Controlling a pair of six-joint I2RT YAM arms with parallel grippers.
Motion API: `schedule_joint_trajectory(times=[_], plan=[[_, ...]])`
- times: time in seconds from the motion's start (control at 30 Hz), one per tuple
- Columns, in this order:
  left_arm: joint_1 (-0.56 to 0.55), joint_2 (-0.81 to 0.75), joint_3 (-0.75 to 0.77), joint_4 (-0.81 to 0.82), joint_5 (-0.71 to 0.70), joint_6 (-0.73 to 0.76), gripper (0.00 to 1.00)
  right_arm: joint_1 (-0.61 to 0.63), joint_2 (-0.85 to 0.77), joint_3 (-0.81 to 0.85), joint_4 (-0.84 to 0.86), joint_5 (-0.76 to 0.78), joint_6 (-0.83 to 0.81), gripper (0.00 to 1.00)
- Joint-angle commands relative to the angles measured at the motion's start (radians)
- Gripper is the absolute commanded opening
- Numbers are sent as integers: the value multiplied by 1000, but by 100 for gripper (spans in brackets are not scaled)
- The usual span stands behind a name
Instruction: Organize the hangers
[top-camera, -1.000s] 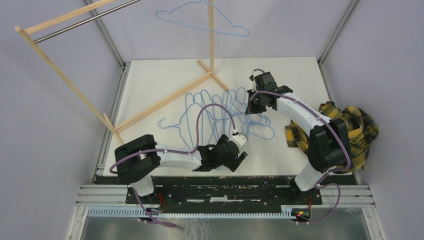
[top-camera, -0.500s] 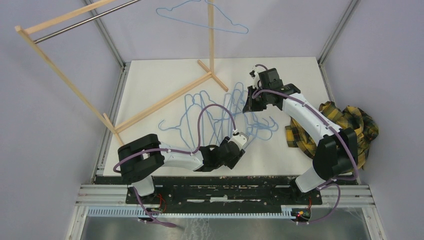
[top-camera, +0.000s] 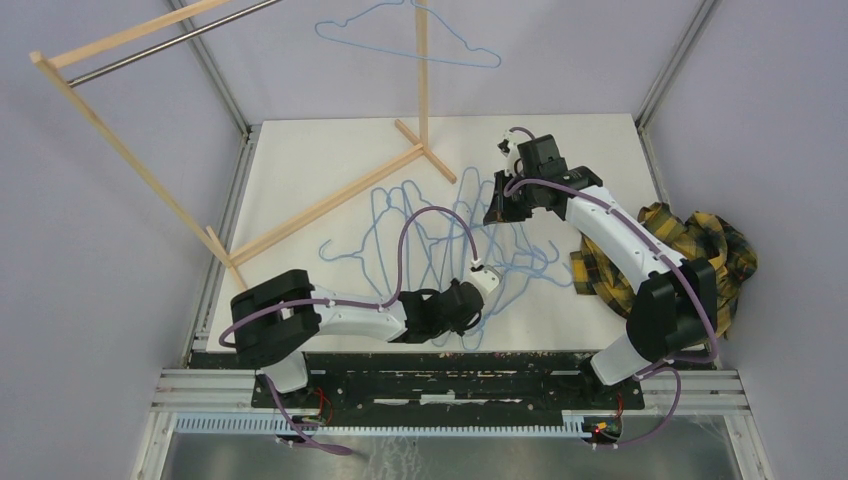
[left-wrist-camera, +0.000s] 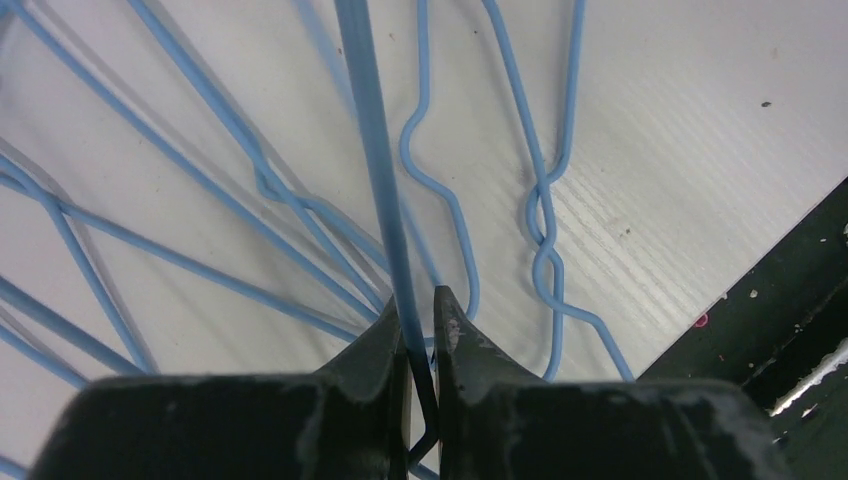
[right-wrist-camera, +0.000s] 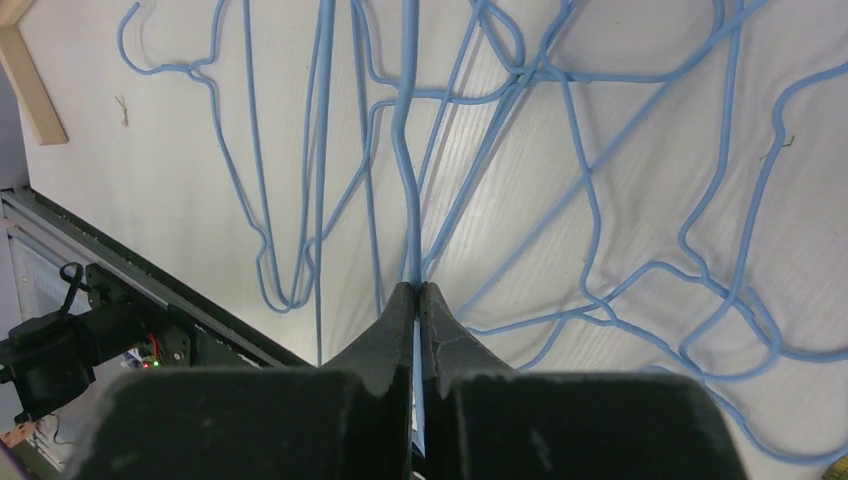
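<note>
Tangled hangers (top-camera: 432, 228) sprawl across the middle of the surface (top-camera: 310, 170) toward its near edge, where the left gripper (left-wrist-camera: 420, 312) jaws pinch one wire, while the right gripper (right-wrist-camera: 417, 298) jaws clench another farther right.

**Top external:** you look steeply down from above and behind the arm bases (top-camera: 285, 372), over the whole white table (top-camera: 300, 170).

**Wrist views:** each looks past its own tips, left fingertips, very near the tabletop, and right fingertips, higher up.

**Shared by all three views:** the blue hangers (top-camera: 440, 238).
</note>
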Motion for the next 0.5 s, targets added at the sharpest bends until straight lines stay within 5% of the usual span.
schedule_joint_trajectory(times=[0.0,0.07,0.33,0.47], plan=[[9,-48,24,-43,-74,-22,3,-4,-23,29,6,19,-16,8],[9,-71,19,-51,-90,-32,3,-4,-22,20,5,46,-26,17],[16,-192,5,-121,-150,-74,3,-26,-83,-83,52,319,-30,99],[30,-278,2,-164,-116,-127,3,-54,-111,-132,84,418,-27,100]])
